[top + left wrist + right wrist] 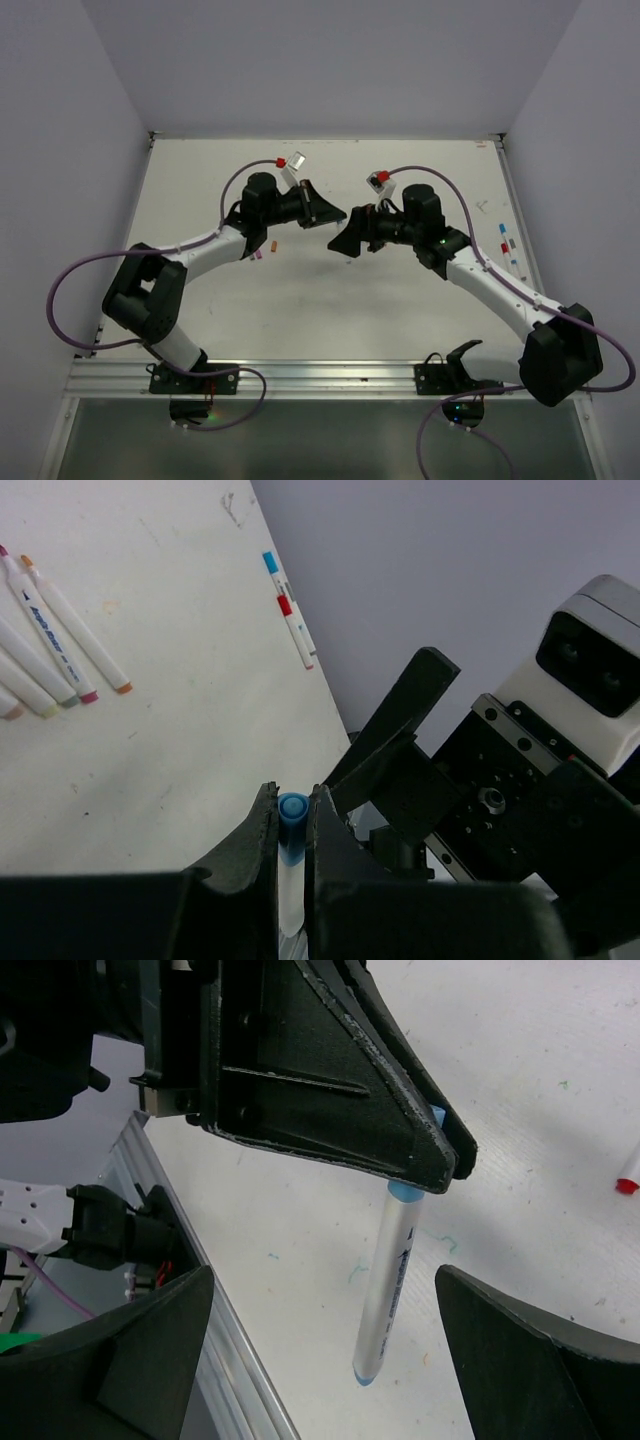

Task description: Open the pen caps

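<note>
A white pen [385,1300] was held clear of the table [180,740] by the left gripper [293,792]. Its jaws were clamped tightly on the pen close to the upper end, where the blue cap [292,815] was seen poking out between the fingertips. The barrel was left hanging downward, slightly slanted, below the fingers, so that most of its length was exposed and the small blue tip at its lower end could be reached from the side. The right gripper [322,1295] was positioned directly opposite, with its jaws spread wide and the hanging barrel between them, not yet gripped. From the right wrist the hanging barrel was framed in the gap but was touched by neither finger. This face-to-face arrangement was judged to serve a two-handed pull, with the pen anchored by one arm and an end grasped and drawn off by the other. Whether the lower end was capped or bare could not be made out, and the blue cap in the left fingers appeared to be seated on the pen. Several spare pens [60,630] were laid side by side on the table, well apart from the grippers. Two further pens [290,610], marked blue and red, were seen near the table's edge by the wall, presumably set aside to be handled in turn.
</note>
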`<state>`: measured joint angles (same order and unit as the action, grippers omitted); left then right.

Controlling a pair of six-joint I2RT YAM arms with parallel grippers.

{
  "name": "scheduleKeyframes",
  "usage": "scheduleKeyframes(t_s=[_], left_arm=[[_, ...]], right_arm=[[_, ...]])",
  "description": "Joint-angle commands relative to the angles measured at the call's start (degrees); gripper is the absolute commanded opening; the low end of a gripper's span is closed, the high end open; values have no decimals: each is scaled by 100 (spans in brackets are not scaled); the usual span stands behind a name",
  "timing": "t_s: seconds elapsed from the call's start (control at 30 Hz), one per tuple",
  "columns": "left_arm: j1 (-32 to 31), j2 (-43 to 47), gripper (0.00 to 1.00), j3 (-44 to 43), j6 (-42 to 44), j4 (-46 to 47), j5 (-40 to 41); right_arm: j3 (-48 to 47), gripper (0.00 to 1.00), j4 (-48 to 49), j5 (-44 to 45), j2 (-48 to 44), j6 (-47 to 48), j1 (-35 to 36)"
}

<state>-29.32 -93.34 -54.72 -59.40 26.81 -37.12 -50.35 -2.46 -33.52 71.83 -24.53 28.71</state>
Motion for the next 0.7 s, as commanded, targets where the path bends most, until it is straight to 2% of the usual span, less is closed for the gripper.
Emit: scheduleKeyframes(t_s=[0.0, 0.07, 0.1, 0.17, 0.2, 0.23, 0.33, 0.37, 0.43, 0.53, 0.6, 0.63, 0.67], left_arm=[[23, 360, 0, 14, -107, 431, -216], [23, 378, 0, 31, -125, 474, -234], [23, 387, 0, 49, -168, 509, -234], [32, 404, 0, 84, -239, 579, -260], [23, 404, 0, 128, -352, 737, -312], [23, 404, 0, 154, -414, 816, -339], [23, 396, 0, 260, -616, 1124, -418], [32, 378, 0, 286, -669, 1308, -453], [32, 352, 0, 356, -819, 1502, -506], [32, 308, 0, 261, -724, 1258, -480], [32, 351, 0, -98, -22, 128, -139], [-20, 369, 0, -283, 294, -416, 63], [-47, 369, 0, -459, 854, -1475, 657]], right_arm=[[-168, 96, -26, 38, -126, 176, 12], [-204, 92, -132, 47, -82, 256, 3], [-169, 80, -28, 4, -47, 187, 12], [-54, 67, 210, -145, 23, 72, 3], [-28, 57, 393, -268, 102, 11, 12], [24, 56, 587, -295, 120, -33, 12], [139, 40, 1218, -576, 252, -314, 3], [148, 23, 1361, -638, 322, -402, 3], [104, 0, 1598, -796, 497, -578, 3], [87, 0, 1583, -692, 569, -632, 3], [17, 0, 1259, -385, 525, -283, 12], [-106, 0, 761, 138, 499, -132, 29], [-150, 0, 573, 370, 464, 113, 38]])
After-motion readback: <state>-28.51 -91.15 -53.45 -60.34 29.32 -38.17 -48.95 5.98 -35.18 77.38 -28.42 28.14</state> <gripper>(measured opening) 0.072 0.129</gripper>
